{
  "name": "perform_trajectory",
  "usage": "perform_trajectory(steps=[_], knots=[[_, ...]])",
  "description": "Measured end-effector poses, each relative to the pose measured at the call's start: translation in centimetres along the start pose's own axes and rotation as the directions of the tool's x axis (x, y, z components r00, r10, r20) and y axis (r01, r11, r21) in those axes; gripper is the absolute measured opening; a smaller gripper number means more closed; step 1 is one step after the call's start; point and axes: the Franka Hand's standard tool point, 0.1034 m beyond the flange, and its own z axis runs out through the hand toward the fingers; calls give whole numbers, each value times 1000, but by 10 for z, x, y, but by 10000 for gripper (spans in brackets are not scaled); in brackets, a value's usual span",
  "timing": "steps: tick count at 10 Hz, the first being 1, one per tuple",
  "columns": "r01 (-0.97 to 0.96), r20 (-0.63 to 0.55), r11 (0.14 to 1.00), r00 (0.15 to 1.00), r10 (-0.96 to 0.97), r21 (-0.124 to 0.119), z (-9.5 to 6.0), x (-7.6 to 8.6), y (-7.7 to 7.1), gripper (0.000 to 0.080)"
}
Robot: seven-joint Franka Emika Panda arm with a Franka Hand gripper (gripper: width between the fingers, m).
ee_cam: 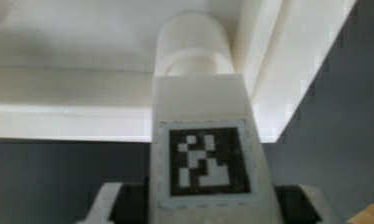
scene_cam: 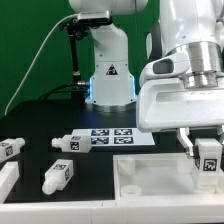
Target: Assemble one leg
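My gripper [scene_cam: 209,152] is shut on a leg [scene_cam: 209,157], a short white peg with a black-and-white tag. It holds the leg over the far right part of the large white tabletop piece [scene_cam: 150,180]. In the wrist view the leg [ee_cam: 205,120] runs from between my fingers, its narrow stub end pointing toward a raised inner corner of the tabletop piece [ee_cam: 95,70]. I cannot tell whether the stub touches it. Three more legs lie on the black table at the exterior view's left: one [scene_cam: 57,175] near the tabletop piece, one [scene_cam: 66,143] behind it, one [scene_cam: 11,148] at the edge.
The marker board [scene_cam: 110,136] lies flat on the table in front of the arm's white base [scene_cam: 110,75]. A white block [scene_cam: 6,180] sits at the exterior view's lower left. A green wall stands behind.
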Motion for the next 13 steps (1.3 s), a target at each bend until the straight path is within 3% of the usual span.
perform_trajectory(steps=[4, 5, 6, 7, 8, 12, 13], knots=[[3, -20, 1000, 1000, -4, -2, 1, 1, 0, 287], [4, -19, 1000, 1000, -4, -2, 1, 1, 0, 339], [4, -19, 1000, 1000, -4, -2, 1, 1, 0, 339], [4, -5, 1000, 1000, -4, -1, 1, 0, 0, 530], [1, 28, 1000, 1000, -1, 3, 1, 0, -1, 625], [-76, 313, 997, 947, 71, 5, 4, 22, -1, 648], [-79, 383, 997, 921, 74, -1, 8, 16, -1, 649]])
